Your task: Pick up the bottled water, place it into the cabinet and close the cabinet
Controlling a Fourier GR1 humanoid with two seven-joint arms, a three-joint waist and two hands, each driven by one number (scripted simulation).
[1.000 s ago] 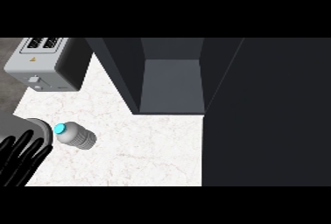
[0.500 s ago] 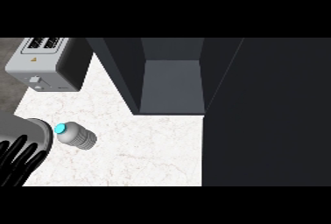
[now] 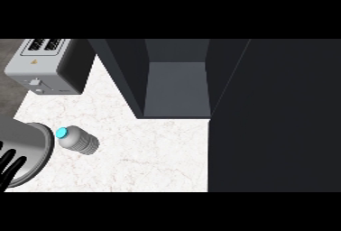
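Note:
The water bottle (image 3: 78, 140) is clear with a blue cap and stands on the white marble counter (image 3: 153, 153), seen from above. My left hand (image 3: 9, 167) shows at the lower left edge as black, straight, spread fingers holding nothing. A round grey object lies just left of the bottle. The dark cabinet (image 3: 177, 85) is open at the top centre, and its inside shelf is bare. My right hand is out of sight.
A silver toaster (image 3: 47, 65) stands at the back left. The cabinet's dark open door (image 3: 273, 113) fills the right side of the view. White counter stretches between the bottle and the cabinet's front.
My left hand has drawn back toward the lower left edge, so less of the black fingers and more of the round grey object show. The bottle has not moved.

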